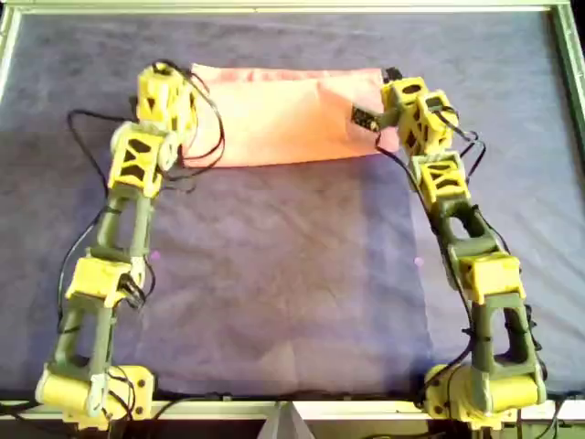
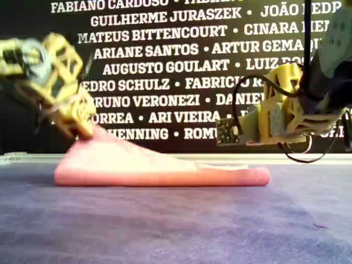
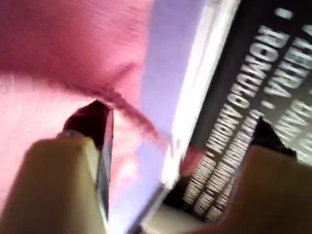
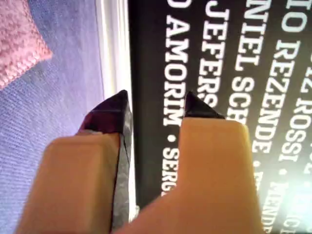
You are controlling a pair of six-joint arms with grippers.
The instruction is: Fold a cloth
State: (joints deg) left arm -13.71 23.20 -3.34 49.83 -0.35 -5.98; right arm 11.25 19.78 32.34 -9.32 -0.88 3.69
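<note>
Dark purple-grey table covering across the whole work surface, edged by a pale metal frame. Behind it a black banner printed with white names in capitals. Even, soft lighting.

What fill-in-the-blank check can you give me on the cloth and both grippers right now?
The thin salmon-pink ribbed cloth lies near the overhead view's ___ edge, on the dark purple-grey table covering.
In the exterior view, the cloth's ___ end peaks up to the left gripper.
The right gripper has ___ between its open jaws.
Missing words: top; left; nothing.
</note>
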